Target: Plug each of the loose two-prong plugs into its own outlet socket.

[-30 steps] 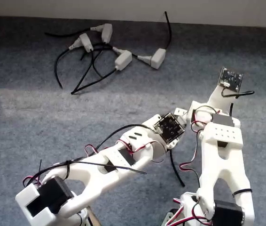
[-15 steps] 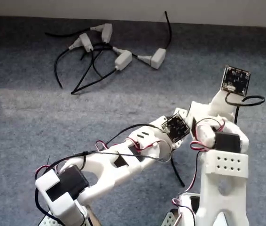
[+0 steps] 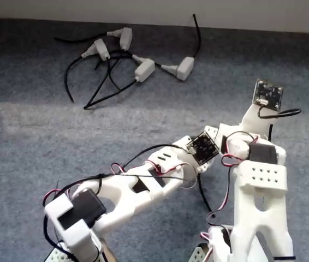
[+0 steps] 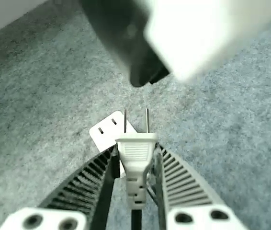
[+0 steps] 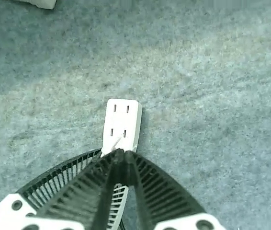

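My left gripper (image 4: 134, 152) is shut on a white two-prong plug (image 4: 134, 151), prongs pointing away from the wrist. Just past the prongs a white outlet block (image 4: 104, 132) lies on the carpet, a short gap away. My right gripper (image 5: 121, 154) is shut on nothing above the near end of that outlet block (image 5: 123, 117), whose slotted face points up. In the high view the left arm (image 3: 143, 185) and the right arm (image 3: 261, 174) meet near the middle right. Several loose plugs (image 3: 143, 69) and black cords lie at the far left.
Grey carpet (image 3: 45, 136) covers the whole floor. The tangle of black cords (image 3: 97, 76) sits near the far wall edge. A black cable (image 3: 203, 199) trails between the two arms. Open carpet lies between the cord pile and the arms.
The left arm's shoulder end has moved slightly and its wrist has barely moved. The right arm's upper part has moved a little and settled back.
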You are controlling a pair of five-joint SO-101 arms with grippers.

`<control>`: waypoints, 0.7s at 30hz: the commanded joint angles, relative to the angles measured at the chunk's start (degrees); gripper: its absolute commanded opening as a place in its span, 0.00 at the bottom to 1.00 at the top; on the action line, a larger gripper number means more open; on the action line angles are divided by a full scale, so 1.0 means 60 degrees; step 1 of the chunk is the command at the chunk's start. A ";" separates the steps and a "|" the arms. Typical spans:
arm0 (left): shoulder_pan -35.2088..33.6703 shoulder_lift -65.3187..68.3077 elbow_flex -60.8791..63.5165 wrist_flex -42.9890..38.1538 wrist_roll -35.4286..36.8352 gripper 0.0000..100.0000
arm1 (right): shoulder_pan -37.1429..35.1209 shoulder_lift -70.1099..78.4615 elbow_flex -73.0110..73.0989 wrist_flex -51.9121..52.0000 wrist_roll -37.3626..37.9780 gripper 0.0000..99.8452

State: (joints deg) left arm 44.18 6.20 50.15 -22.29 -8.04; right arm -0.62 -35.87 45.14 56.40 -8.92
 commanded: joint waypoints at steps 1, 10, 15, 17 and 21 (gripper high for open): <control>0.0110 -0.0418 -0.0344 -0.0132 0.0073 0.01 | -0.0491 0.0711 -0.0007 -0.0242 -0.0117 0.01; 0.0168 -0.1604 0.0374 -0.0088 0.0088 0.01 | -0.0476 0.0828 -0.0095 -0.0242 -0.0117 0.01; 0.0110 -0.0916 -0.0051 -0.0103 0.0088 0.01 | -0.0432 0.0813 -0.0110 -0.0110 -0.0117 0.01; 0.0051 -0.0462 -0.0388 -0.0088 0.0088 0.01 | -0.0432 0.0813 -0.0125 0.0066 -0.0117 0.01; -0.0300 0.0520 -0.1194 -0.0088 0.0088 0.01 | -0.0110 0.0154 -0.0051 0.0095 -0.0073 0.01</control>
State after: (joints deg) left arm 43.74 7.25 51.03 -22.20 -8.04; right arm -1.76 -31.91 44.79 56.04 -9.10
